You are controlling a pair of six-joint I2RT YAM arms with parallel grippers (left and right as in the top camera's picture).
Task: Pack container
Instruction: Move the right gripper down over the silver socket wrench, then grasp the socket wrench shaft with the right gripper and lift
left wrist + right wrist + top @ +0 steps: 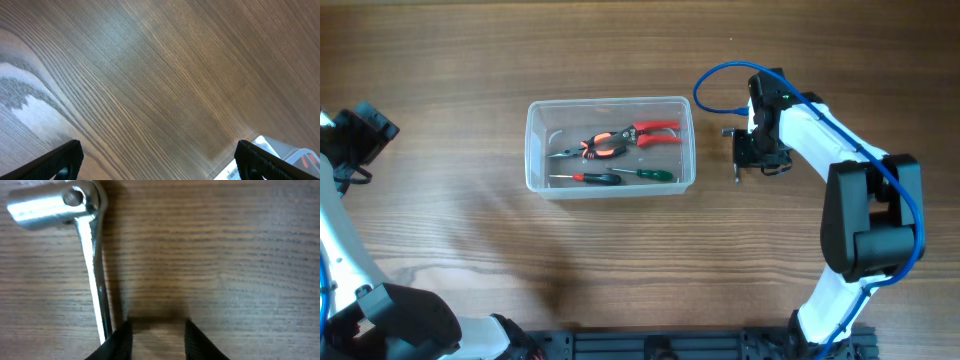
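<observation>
The clear plastic container stands mid-table. It holds red-handled pliers, a dark-handled screwdriver and a green-handled screwdriver. A shiny metal socket wrench lies on the table right of the container; it also shows in the right wrist view. My right gripper hovers low beside it, open and empty, with the wrench handle just outside its left finger. My left gripper is at the far left, wide open and empty. A corner of the container shows in the left wrist view.
The wooden table carries nothing else. The blue cable of the right arm loops above the wrench. The arm bases stand at the front edge.
</observation>
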